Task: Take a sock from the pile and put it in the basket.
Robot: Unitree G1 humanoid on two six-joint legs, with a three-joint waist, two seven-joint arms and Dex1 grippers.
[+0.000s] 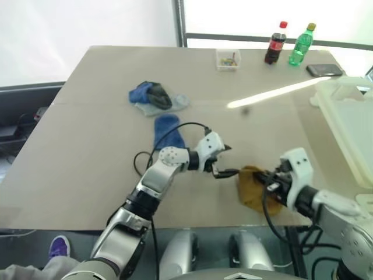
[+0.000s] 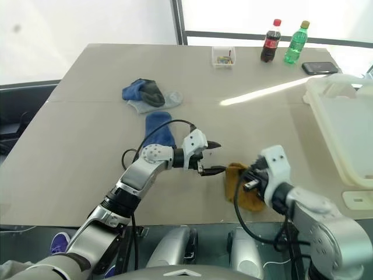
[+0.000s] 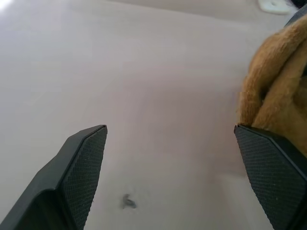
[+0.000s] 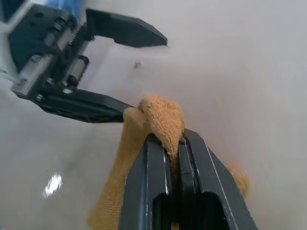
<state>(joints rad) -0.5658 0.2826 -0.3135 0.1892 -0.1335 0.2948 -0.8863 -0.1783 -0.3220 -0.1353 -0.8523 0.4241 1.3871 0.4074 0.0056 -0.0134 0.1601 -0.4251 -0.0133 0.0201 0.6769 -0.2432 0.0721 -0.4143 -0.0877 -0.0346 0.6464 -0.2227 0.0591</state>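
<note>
My right gripper (image 1: 266,178) is shut on a mustard-yellow sock (image 1: 252,188), pinching a fold of it (image 4: 163,117) just above the table near the front edge. My left gripper (image 1: 233,160) is open right beside it, pointing at the sock, with one finger (image 4: 91,106) against the sock's edge and bare table between its pads (image 3: 86,163). The pile (image 1: 152,97) of blue, dark and pale grey socks lies farther back on the left, and a single blue sock (image 1: 167,130) lies in front of it. The white basket (image 1: 348,119) stands at the table's right edge.
At the back of the table stand a small clear box of coloured bits (image 1: 228,59), a cola bottle (image 1: 275,42) and a green bottle (image 1: 301,44), with a dark phone (image 1: 324,70) beside them. A bright sun streak (image 1: 274,93) crosses the beige table (image 1: 87,146).
</note>
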